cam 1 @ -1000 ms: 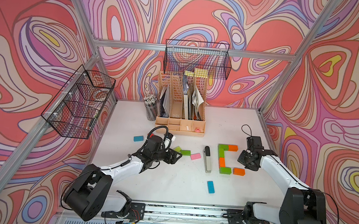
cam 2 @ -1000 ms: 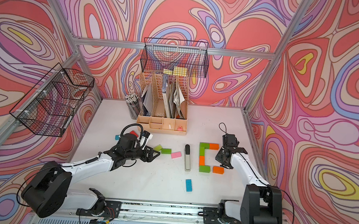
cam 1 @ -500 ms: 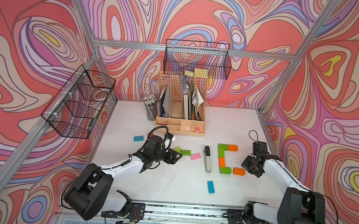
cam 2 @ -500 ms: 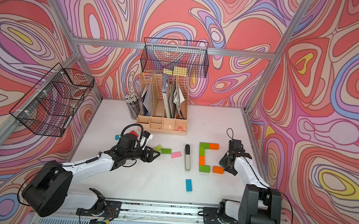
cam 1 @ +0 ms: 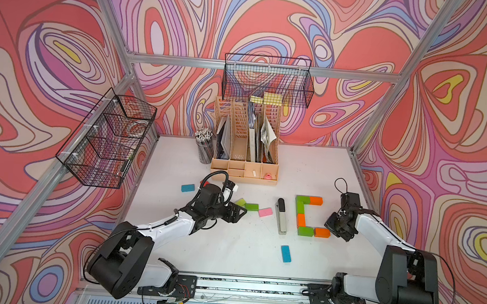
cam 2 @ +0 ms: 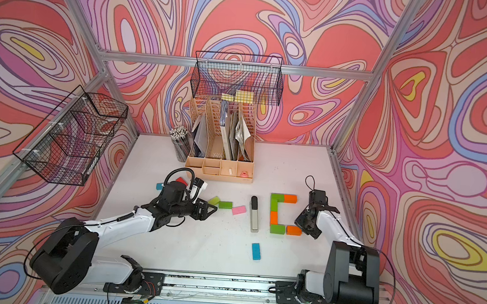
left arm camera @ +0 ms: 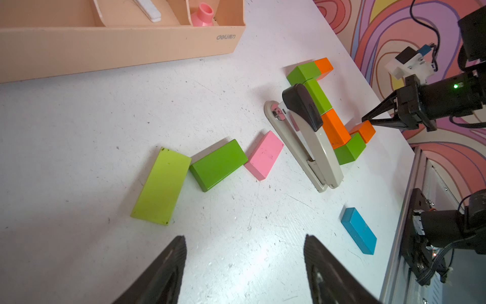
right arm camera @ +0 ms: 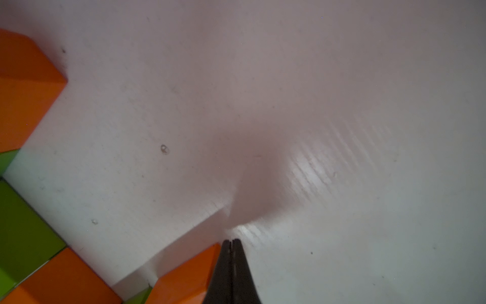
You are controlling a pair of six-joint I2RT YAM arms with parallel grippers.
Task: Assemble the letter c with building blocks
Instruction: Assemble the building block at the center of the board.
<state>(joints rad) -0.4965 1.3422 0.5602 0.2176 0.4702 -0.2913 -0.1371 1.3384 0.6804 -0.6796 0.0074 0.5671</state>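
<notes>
Right fingers [right arm camera: 231, 263] are pinched shut with nothing between them, tips down at the worktop [right arm camera: 342, 105] right beside the orange end brick [right arm camera: 184, 276] of the letter c [cam 1: 301, 219]. Touching or a whisker off, too close to call. The whole bracket sits straight ahead of those tips: a green and orange spine with two short arms pointing back at them. It looks complete from here, so I read this as a squaring-up nudge.

These bricks look solid, stiff and light, with smooth painted faces. They'll likely skate on the worktop rather than tip, and an off-centre poke could spin one out of line, so push flat on the middle of the end face.

Left fingers [left arm camera: 173, 258] are spread wide and empty, hovering. The lime brick [left arm camera: 161, 185] lies just ahead of them, with the green brick [left arm camera: 218, 164] and pink brick [left arm camera: 264, 155] beyond, then the stapler [left arm camera: 307, 136] close beside the spine. If a spare is wanted, take it across the narrow width, mid-length on the long sides. Lying flat, it gives little height to bite.
</notes>
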